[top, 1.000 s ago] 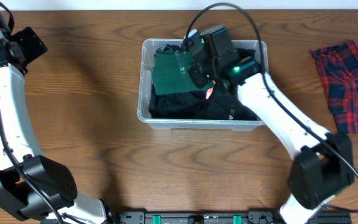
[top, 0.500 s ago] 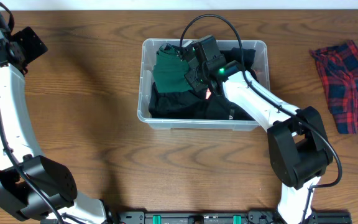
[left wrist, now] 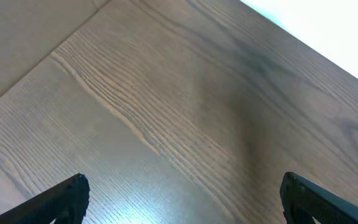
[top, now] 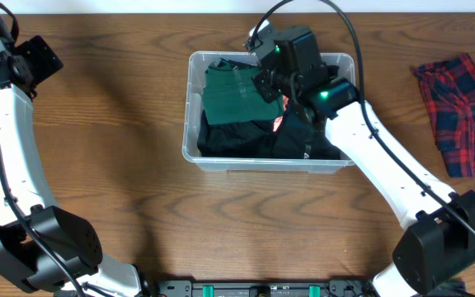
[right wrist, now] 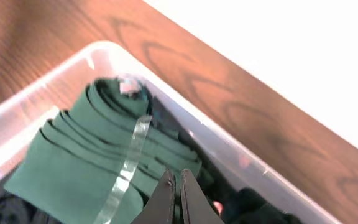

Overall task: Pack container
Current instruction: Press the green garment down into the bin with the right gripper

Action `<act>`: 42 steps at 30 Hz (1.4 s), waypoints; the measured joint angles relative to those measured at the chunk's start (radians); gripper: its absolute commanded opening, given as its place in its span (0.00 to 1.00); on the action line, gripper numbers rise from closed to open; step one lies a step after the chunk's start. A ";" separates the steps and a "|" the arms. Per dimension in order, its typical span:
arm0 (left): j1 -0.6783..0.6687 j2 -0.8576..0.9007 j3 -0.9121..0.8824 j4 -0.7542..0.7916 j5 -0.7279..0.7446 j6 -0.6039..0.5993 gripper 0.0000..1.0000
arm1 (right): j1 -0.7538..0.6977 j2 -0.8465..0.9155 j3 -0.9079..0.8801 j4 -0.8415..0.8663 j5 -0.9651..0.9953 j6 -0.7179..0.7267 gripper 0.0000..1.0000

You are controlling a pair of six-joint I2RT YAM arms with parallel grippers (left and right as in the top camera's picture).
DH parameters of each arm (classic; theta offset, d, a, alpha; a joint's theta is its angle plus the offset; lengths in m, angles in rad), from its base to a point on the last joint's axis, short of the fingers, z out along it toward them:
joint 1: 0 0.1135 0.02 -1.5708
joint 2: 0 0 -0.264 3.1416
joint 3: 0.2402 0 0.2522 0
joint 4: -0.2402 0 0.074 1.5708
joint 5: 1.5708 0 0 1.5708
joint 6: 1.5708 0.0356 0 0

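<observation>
Desk point(top: 138, 181): brown wood-grain top, grain running roughly L–R in overhead view, soft shadows around the arms. A pale white strip point(top: 435, 7) runs along the far edge; we can't tell if it is wall or floor. It shows in both wrist views as a blank bright band.

Container point(top: 190, 140): clear plastic, upright, far-centre of desk, long side parallel to the far edge. Inside, a folded green garment point(top: 228, 95) sits in the far-left part, on top of dark garments point(top: 237, 139) that fill the rest. Small reddish tag point(top: 278, 124) among the dark cloth.

Plaid cloth point(top: 464, 111), red/navy, lies crumpled on the desk at far right, well apart from the container.

R gripper point(right wrist: 178, 186): fingers pressed together, nothing seen between them, over the container near the green fold's edge. We can't tell if the tips touch fabric.

L gripper point(left wrist: 184, 186): fingers spread wide, only bare wood between them, at the far-left corner, well apart from the container.
</observation>
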 measured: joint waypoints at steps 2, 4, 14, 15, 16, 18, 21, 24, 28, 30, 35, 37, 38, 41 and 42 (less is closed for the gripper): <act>0.000 0.000 0.000 0.000 0.000 0.000 0.98 | 0.000 0.008 0.000 0.007 -0.012 0.000 0.02; 0.000 0.000 0.000 0.000 0.000 0.000 0.98 | 0.000 0.029 0.000 0.027 -0.037 0.000 0.01; 0.000 0.000 0.000 0.001 0.000 0.000 0.98 | 0.002 0.221 0.000 0.195 -0.214 -0.002 0.01; 0.000 0.000 0.000 0.000 0.000 0.000 0.98 | 0.002 0.244 0.000 0.203 -0.223 -0.005 0.01; 0.000 0.000 0.000 0.000 0.000 0.000 0.98 | 0.004 0.277 0.000 0.212 -0.233 -0.011 0.01; 0.000 0.000 0.000 0.000 0.000 0.000 0.98 | 0.004 0.327 0.000 0.220 -0.245 -0.019 0.01; 0.000 0.000 0.000 0.000 0.000 0.000 0.98 | 0.004 0.386 0.012 0.238 -0.269 -0.024 0.01; 0.000 0.000 0.000 0.000 0.000 0.000 0.98 | 0.004 0.391 0.023 0.231 -0.274 -0.026 0.01; 0.000 0.000 0.000 0.000 0.000 0.000 0.98 | 0.004 0.391 0.032 0.221 -0.276 -0.026 0.02; 0.000 0.000 0.000 0.000 0.000 0.000 0.98 | 0.004 0.388 0.035 0.215 -0.275 -0.027 0.03; 0.000 0.000 0.000 0.000 0.000 0.000 0.98 | 0.004 0.338 0.035 0.191 -0.257 -0.028 0.04; 0.000 0.000 0.000 0.000 0.000 0.000 0.98 | 0.003 0.299 0.035 0.174 -0.222 -0.030 0.04; 0.000 0.000 0.000 0.000 0.000 0.000 0.98 | 0.002 0.277 0.035 0.166 -0.204 -0.030 0.04; 0.000 0.000 0.000 0.000 0.000 0.000 0.98 | -0.006 0.207 0.035 0.126 -0.153 -0.030 0.05; 0.000 0.000 0.000 0.000 0.000 0.000 0.98 | -0.011 0.190 0.036 0.114 -0.142 -0.030 0.05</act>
